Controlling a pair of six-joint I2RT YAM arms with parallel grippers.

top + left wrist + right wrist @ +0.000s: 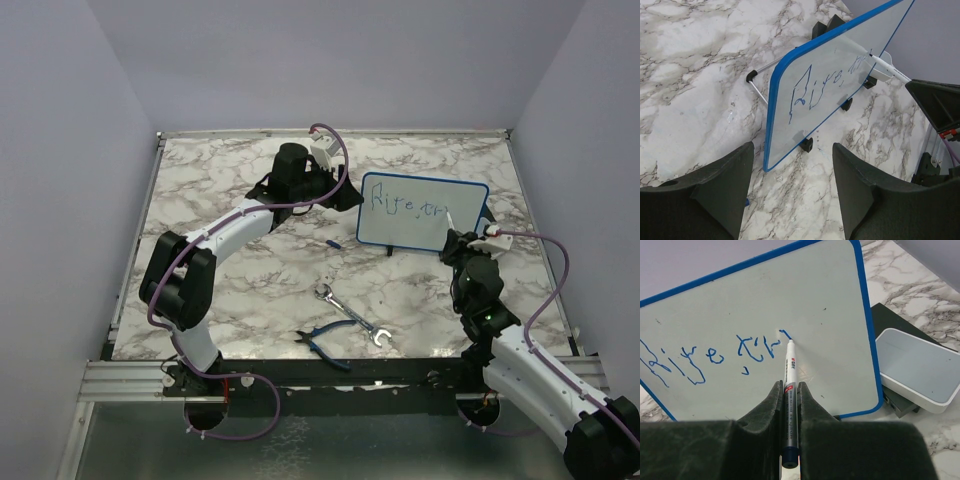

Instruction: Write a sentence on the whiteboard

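The whiteboard [423, 210], white with a thin blue frame, stands tilted on small black feet at the back right of the table. It also shows in the left wrist view [825, 85] and the right wrist view [760, 315]. One line of blue handwriting, the sentence [715, 355], reads roughly "Rife, tr"; it shows in the left wrist view too [815, 87]. My right gripper [790, 390] is shut on a white marker [791, 370] whose tip touches the board at the end of the writing. My left gripper [792, 165] is open and empty, left of the board.
A wrench [350, 315], blue-handled pliers [325, 345] and a small blue cap [333, 243] lie on the marble table [220, 200]. A white-topped black box [915, 370] sits behind the board's right edge. Walls enclose three sides of the table.
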